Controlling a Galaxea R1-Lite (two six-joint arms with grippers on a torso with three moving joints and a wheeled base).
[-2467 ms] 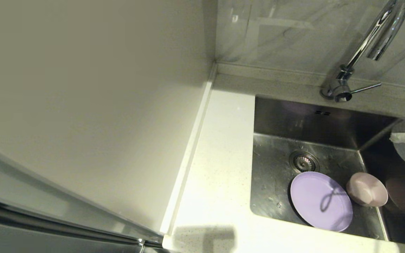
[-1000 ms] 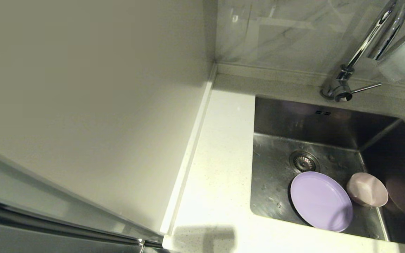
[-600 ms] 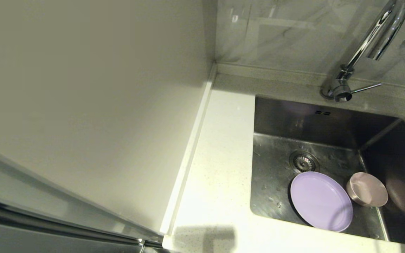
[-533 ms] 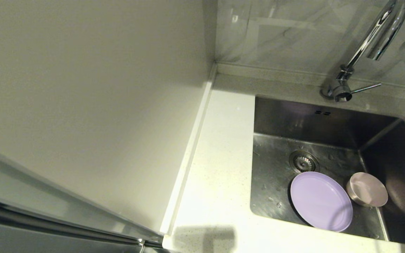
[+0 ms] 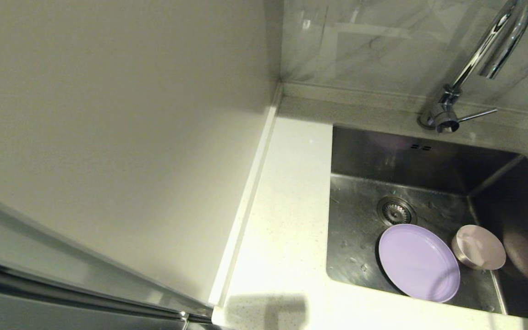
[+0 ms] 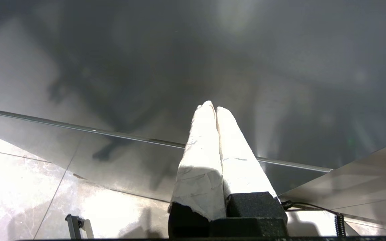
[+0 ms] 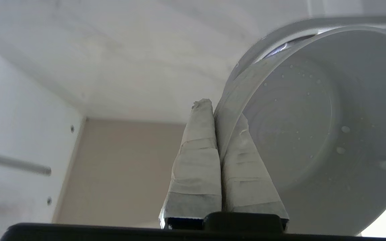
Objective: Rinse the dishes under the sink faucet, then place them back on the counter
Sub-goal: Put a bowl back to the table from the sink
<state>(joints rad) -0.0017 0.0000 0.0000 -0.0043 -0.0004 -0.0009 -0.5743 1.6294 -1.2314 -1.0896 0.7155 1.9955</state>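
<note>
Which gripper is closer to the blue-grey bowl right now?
Right. The right gripper is shut on the rim of the blue-grey bowl, a finger on each side of the wall. The left gripper is shut on nothing; its wrist view shows no dishes.

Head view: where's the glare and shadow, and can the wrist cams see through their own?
Head view: the counter blows out near the front edge, with a square shadow there; the sink goes dark on its right wall. Left wrist view: shut left gripper overexposed against a dim, streaky reflective panel. Right wrist view: evenly lit; right gripper pinches the bowl rim, droplets legible.
</note>
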